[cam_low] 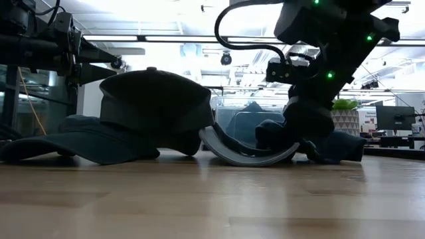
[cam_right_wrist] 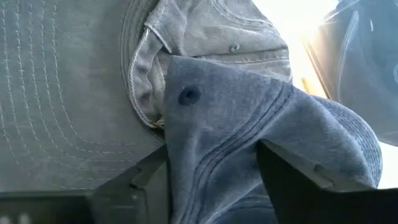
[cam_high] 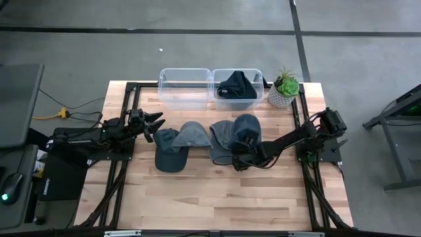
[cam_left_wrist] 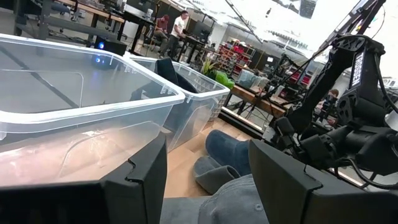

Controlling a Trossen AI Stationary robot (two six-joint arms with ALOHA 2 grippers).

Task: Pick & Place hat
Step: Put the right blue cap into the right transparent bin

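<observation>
I see the right gripper [cam_high: 238,160] closing on a blue cap [cam_right_wrist: 249,143]; left gripper [cam_high: 156,125] open, idle.

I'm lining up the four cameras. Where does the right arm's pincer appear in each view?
High view: right pincer lower centre, down on the blue cap.
Low view: right of centre, low behind the curved brim.
Left wrist view: its arm at far right; pincer tip not discernible.
Right wrist view: bottom edge, fingers either side of a blue cap fold.
Shared landmark: clear bins.
</observation>
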